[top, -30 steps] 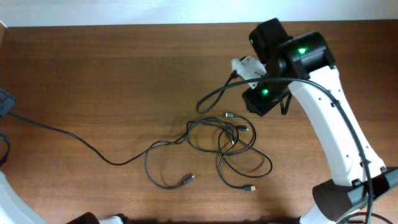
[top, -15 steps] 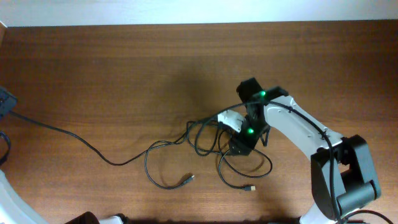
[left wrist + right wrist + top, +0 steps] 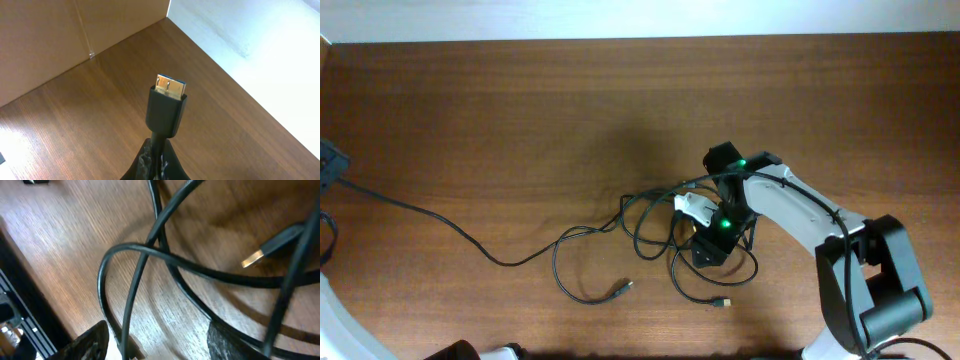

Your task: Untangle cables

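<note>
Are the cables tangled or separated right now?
Tangled. The cables loop across each other in one cluster, and strands cross between the fingers of the open right hand.

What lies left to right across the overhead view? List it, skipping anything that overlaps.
Left stretch of a cable → loose plug → right gripper → elbow of the right arm.
</note>
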Action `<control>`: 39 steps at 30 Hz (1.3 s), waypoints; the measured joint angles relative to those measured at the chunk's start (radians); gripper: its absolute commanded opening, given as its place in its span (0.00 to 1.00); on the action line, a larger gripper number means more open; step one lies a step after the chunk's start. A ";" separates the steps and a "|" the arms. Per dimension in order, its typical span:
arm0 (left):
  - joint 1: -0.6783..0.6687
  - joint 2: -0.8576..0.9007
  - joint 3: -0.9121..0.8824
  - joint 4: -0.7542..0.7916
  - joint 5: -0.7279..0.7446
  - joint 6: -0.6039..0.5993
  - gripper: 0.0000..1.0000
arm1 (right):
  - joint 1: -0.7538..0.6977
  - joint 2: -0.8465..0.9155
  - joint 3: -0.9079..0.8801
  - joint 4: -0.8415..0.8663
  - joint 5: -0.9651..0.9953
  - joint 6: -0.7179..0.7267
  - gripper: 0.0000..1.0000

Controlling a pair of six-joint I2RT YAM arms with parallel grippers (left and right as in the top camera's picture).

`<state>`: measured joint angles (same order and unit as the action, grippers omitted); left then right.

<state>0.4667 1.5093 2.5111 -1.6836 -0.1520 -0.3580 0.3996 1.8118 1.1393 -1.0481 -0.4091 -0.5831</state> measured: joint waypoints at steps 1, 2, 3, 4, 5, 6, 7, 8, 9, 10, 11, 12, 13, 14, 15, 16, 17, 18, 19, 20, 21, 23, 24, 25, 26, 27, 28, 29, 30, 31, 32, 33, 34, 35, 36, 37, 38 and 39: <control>0.000 0.000 0.000 0.000 0.000 0.000 0.00 | 0.000 0.000 0.020 -0.004 0.000 0.000 0.63; 0.000 0.000 0.000 0.000 0.001 0.000 0.00 | 0.000 0.000 0.047 0.006 0.008 0.000 0.63; 0.000 0.000 0.000 0.000 0.002 0.000 0.00 | 0.000 -0.001 0.049 0.024 0.028 0.006 0.63; 0.000 0.000 0.000 0.000 0.003 0.000 0.00 | 0.000 0.000 0.050 0.050 0.061 0.026 0.63; 0.000 0.000 0.000 0.000 0.004 0.000 0.00 | 0.000 0.000 0.050 0.077 0.117 0.065 0.63; 0.000 0.000 0.000 0.000 0.004 0.000 0.00 | 0.000 0.000 0.050 0.090 0.151 0.085 0.63; 0.000 0.000 0.000 0.000 0.004 0.000 0.00 | 0.000 0.000 0.050 0.111 0.214 0.128 0.63; 0.000 0.000 0.000 0.000 0.004 0.000 0.00 | 0.000 -0.001 0.050 0.129 0.240 0.140 0.63; 0.000 0.000 0.000 0.000 0.004 0.000 0.00 | 0.000 0.000 0.050 0.144 0.270 0.161 0.63; 0.000 0.000 0.000 0.000 0.004 0.000 0.00 | 0.000 0.000 0.050 0.146 0.285 0.168 0.63; 0.000 0.000 0.000 0.000 0.004 0.000 0.00 | 0.000 0.000 0.050 0.152 0.297 0.181 0.63; 0.000 0.000 0.000 0.000 0.004 0.000 0.00 | 0.000 0.000 0.050 0.162 0.308 0.192 0.63; 0.000 0.000 0.000 0.000 0.004 0.000 0.00 | 0.000 -0.001 0.050 0.169 0.313 0.198 0.62; 0.000 0.000 0.000 0.000 0.004 0.000 0.00 | 0.000 0.000 0.048 0.179 0.316 0.206 0.62; 0.000 0.000 0.000 -0.001 0.004 0.000 0.00 | 0.000 0.000 0.039 0.190 0.319 0.212 0.60; 0.000 0.000 0.000 -0.002 0.004 0.000 0.00 | 0.000 0.000 0.032 0.190 0.319 0.215 0.59; 0.000 0.000 0.000 -0.003 0.005 0.000 0.00 | 0.000 0.000 0.027 0.189 0.319 0.216 0.59; 0.000 0.000 0.000 -0.003 0.007 0.000 0.00 | 0.000 0.000 0.025 0.189 0.318 0.217 0.59; 0.000 0.000 0.000 -0.003 0.007 0.000 0.00 | 0.000 0.000 0.023 0.190 0.312 0.217 0.59; 0.000 0.000 0.000 -0.003 0.008 0.000 0.00 | 0.000 -0.001 0.022 0.190 0.304 0.217 0.59; 0.000 0.000 0.000 -0.003 0.008 0.000 0.00 | 0.000 0.000 0.022 0.190 0.294 0.218 0.59; 0.000 0.000 0.000 -0.003 0.008 0.000 0.00 | 0.000 0.000 0.015 0.190 0.268 0.218 0.58; 0.000 0.000 0.000 -0.003 0.009 0.000 0.00 | 0.000 -0.001 0.005 0.192 0.261 0.217 0.58; 0.000 0.000 0.000 -0.003 0.011 0.000 0.00 | 0.000 0.000 -0.014 0.198 0.256 0.217 0.45; 0.000 0.000 0.000 -0.003 0.012 0.000 0.00 | 0.000 -0.001 -0.031 0.210 0.253 0.218 0.04; 0.000 0.000 0.000 -0.004 0.014 0.000 0.00 | 0.000 0.000 -0.043 0.222 0.251 0.221 0.04; 0.000 0.000 0.000 -0.004 0.015 0.000 0.00 | 0.000 0.000 -0.056 0.233 0.249 0.217 0.04; 0.000 0.000 0.000 -0.004 0.015 0.000 0.00 | 0.000 0.000 -0.067 0.241 0.248 0.227 0.04; 0.000 0.000 0.000 -0.004 0.015 0.000 0.00 | 0.000 0.000 -0.071 0.243 0.246 0.233 0.04; 0.000 0.000 0.000 -0.003 0.015 0.000 0.00 | 0.000 0.000 -0.074 0.249 0.246 0.240 0.04; 0.000 0.000 0.000 -0.004 0.015 0.000 0.00 | 0.000 0.000 -0.074 0.254 0.246 0.256 0.04; 0.000 0.000 0.000 -0.003 0.015 0.000 0.00 | 0.000 0.000 -0.069 0.240 0.246 0.273 0.04; 0.000 0.000 0.000 -0.004 0.016 0.000 0.00 | 0.000 -0.003 -0.045 0.181 0.246 0.293 0.04; 0.000 0.000 0.000 -0.005 0.019 0.000 0.00 | 0.000 -0.010 0.008 0.089 0.247 0.305 0.04; 0.000 0.000 0.000 -0.005 0.027 0.000 0.00 | 0.000 -0.039 0.099 0.013 0.246 0.324 0.04; 0.000 0.000 0.000 -0.005 0.034 0.000 0.00 | 0.000 -0.065 0.206 -0.061 0.247 0.343 0.04; 0.000 0.000 0.000 -0.003 0.037 0.000 0.00 | 0.000 -0.101 0.334 -0.122 0.246 0.371 0.04; 0.000 0.003 0.000 -0.004 0.043 0.000 0.00 | 0.000 -0.151 0.493 -0.175 0.240 0.406 0.04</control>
<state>0.4667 1.5127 2.5114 -1.6875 -0.1085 -0.3576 0.4000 1.6604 1.6321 -1.2232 -0.1688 -0.1768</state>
